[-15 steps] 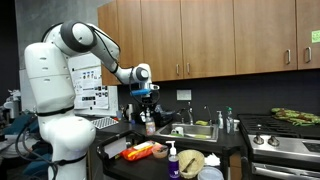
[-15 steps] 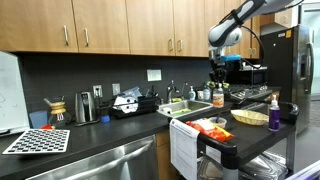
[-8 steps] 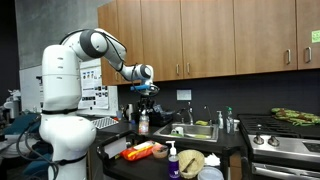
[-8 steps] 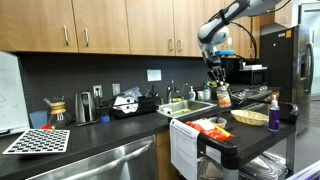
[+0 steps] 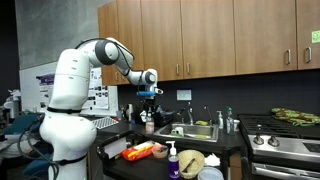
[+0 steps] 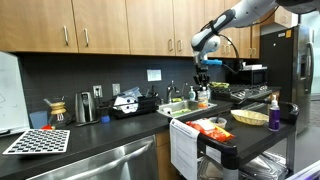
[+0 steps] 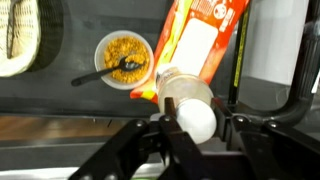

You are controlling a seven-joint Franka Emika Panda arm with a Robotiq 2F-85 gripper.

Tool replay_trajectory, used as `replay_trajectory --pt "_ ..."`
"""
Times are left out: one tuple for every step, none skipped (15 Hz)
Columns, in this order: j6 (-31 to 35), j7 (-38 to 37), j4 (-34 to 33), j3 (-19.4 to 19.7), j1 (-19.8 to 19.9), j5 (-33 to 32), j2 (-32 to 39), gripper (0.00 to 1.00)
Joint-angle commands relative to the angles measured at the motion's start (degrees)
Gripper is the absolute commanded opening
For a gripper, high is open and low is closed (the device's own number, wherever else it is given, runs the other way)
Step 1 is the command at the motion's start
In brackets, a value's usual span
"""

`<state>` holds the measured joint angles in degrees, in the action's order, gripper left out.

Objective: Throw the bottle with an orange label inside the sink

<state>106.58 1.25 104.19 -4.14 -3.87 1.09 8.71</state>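
My gripper (image 5: 150,104) is shut on the bottle with an orange label (image 5: 149,121) and holds it upright in the air, just beside the near end of the sink (image 5: 197,131). Both exterior views show this; in one the bottle (image 6: 203,96) hangs under the gripper (image 6: 203,82) over the edge of the steel sink (image 6: 186,108). In the wrist view the bottle's pale round end (image 7: 193,117) sits clamped between the black jaws (image 7: 195,128).
A flat orange-red packet (image 5: 140,151) (image 7: 203,38), a purple pump bottle (image 5: 172,160) and a woven basket (image 5: 190,162) lie on the black cart below. A bowl of yellow food with a spoon (image 7: 122,60) sits there too. A curved faucet (image 5: 187,112) stands behind the sink, and a stove (image 5: 283,140) lies beyond.
The arm has carried the bottle sideways a short way beside the sink. The grip on the bottle has stayed shut.
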Motion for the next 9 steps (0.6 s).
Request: replay_trajectory --pt "12.04 -1.11 3.49 -0.20 -0.76 -1.65 -2.33 0.14" --pt "15.60 -1.75 4.63 -0.18 -1.08 -3.39 -2.94 0.14" --pt "18.97 -2.70 5.83 -0.05 -1.54 -6.49 -3.51 0.14" --pt "21.77 -3.48 6.84 0.05 -1.79 -9.12 -3.99 0.14" --pt "23.13 -4.14 7.39 0.08 -1.86 -10.64 -4.22 0.14" --pt "21.94 -4.08 7.16 -0.08 -1.77 -10.19 -3.98 0.14" --pt "20.14 -4.04 7.14 -0.20 -1.74 -9.55 -4.16 0.14" --pt "17.81 -3.64 7.03 -0.28 -1.67 -8.46 -4.38 0.14" --pt "15.51 -4.02 6.92 -0.26 -1.65 -8.21 -4.64 0.14"
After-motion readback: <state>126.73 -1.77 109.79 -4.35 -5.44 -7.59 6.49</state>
